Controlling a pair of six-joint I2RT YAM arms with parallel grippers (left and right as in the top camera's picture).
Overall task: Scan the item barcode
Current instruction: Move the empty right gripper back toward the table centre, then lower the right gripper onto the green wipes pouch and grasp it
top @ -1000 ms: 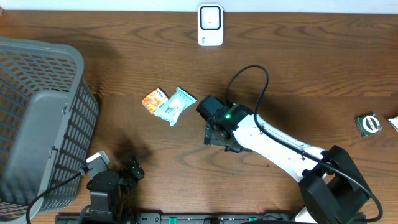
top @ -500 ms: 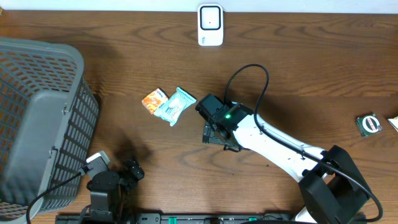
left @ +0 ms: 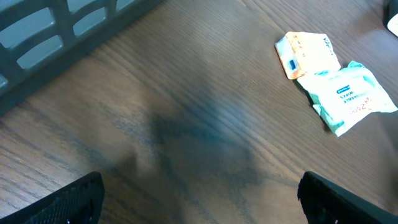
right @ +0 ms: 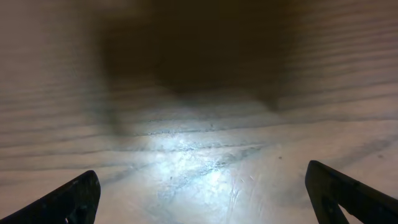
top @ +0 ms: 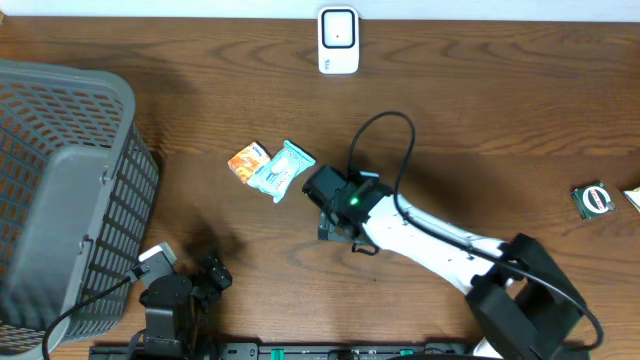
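Observation:
A white barcode scanner (top: 339, 41) stands at the table's far edge. Two small items lie side by side mid-table: a teal packet (top: 281, 170) (left: 347, 95) and an orange packet (top: 247, 161) (left: 307, 52). My right gripper (top: 322, 208) (right: 202, 193) hovers just right of the teal packet, open, with only bare wood between its fingertips. My left gripper (top: 208, 275) (left: 199, 194) rests near the front edge, open and empty, facing the two packets from a distance.
A grey mesh basket (top: 60, 190) (left: 43, 37) fills the left side. A green round-labelled item (top: 592, 199) lies at the far right, with another item's corner (top: 634, 197) at the frame edge. A black cable (top: 385, 135) loops above the right wrist.
My right gripper has slid left and slightly toward the front, closer to the teal packet. The left arm and the packets have not moved.

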